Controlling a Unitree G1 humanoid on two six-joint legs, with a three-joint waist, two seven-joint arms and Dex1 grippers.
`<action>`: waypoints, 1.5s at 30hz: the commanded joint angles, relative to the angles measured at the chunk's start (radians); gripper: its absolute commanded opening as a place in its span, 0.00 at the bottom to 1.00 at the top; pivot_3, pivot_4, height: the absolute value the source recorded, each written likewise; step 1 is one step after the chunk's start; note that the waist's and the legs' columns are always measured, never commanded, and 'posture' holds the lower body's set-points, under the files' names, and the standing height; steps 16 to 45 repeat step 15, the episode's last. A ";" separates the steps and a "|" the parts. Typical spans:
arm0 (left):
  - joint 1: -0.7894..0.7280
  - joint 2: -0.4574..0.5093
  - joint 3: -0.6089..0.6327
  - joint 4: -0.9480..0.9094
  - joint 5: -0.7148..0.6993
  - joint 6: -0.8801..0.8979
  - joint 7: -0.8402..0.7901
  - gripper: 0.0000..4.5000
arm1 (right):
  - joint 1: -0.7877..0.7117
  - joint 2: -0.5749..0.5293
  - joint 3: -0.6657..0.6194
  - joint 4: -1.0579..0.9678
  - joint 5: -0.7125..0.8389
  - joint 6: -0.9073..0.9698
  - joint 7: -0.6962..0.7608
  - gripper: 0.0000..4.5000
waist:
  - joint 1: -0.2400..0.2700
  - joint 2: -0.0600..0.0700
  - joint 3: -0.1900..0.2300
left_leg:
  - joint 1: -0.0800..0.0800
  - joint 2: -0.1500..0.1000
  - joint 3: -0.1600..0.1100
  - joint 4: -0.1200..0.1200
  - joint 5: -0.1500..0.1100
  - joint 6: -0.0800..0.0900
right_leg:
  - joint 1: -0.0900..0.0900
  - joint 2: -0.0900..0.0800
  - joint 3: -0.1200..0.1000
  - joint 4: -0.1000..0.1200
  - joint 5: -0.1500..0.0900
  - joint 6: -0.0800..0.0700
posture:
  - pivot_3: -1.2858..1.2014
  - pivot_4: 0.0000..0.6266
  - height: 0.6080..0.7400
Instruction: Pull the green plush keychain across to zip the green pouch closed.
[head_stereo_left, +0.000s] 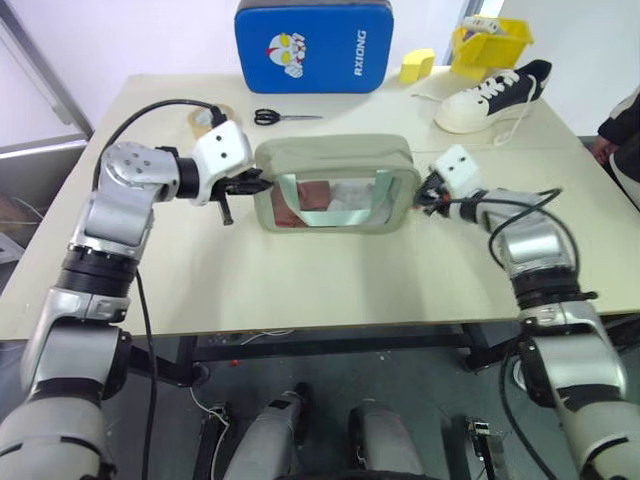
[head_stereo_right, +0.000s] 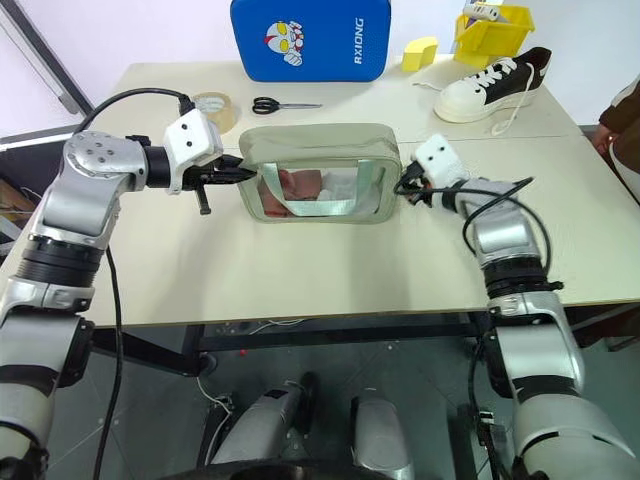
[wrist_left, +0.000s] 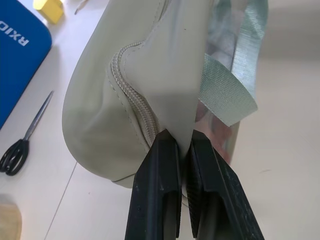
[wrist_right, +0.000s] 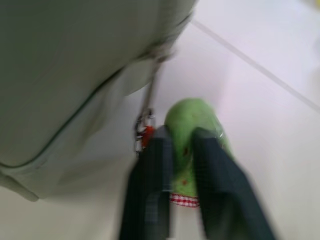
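Mid-task, we start at our right gripper: its two black fingers stand a little apart with the green plush keychain between them, the fuzzy oval pressed against both pads, so we read it as held, though loosely. A short metal chain runs from the plush up to the end of the green pouch, which suggests the slider sits at this right-hand end — the zip looks closed or nearly so, though we cannot see the slider itself.

At the other end our left gripper has its fingers almost together, nipping a fold of the pouch's fabric beside the zip teeth. We judge that pinch as the anchor: it keeps the soft pouch from sliding while the keychain is drawn away from it.

The pouch lies on its side on the table between the two arms, clear window toward us with red and white contents showing, and a pale green strap across the window.

Farther back, well apart from the work, sit a blue cartoon-printed case, scissors, a roll of tape, a yellow block, a yellow bin and a white sneaker.
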 joint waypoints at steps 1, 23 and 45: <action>-0.041 0.013 0.055 0.029 -0.031 -0.008 -0.005 0.47 | -0.054 -0.090 -0.032 -0.117 0.038 0.024 0.106 0.70 | 0.001 0.000 0.000 | 0.000 0.000 0.000 0.000 0.000 0.000 | 0.000 0.000 0.000 0.000 0.000 0.000 | 0.52 0.24 1.00; -0.132 0.174 0.186 0.154 -0.144 0.085 -0.118 0.99 | -0.153 -0.286 -0.090 -0.506 0.356 0.372 0.445 1.00 | -0.001 0.000 0.000 | -0.004 0.000 0.001 -0.002 -0.002 0.003 | -0.005 -0.001 0.000 -0.001 0.000 0.000 | 0.52 0.24 1.00; -0.132 0.174 0.186 0.154 -0.144 0.085 -0.118 0.99 | -0.153 -0.286 -0.090 -0.506 0.356 0.372 0.445 1.00 | -0.001 0.000 0.000 | -0.004 0.000 0.001 -0.002 -0.002 0.003 | -0.005 -0.001 0.000 -0.001 0.000 0.000 | 0.52 0.24 1.00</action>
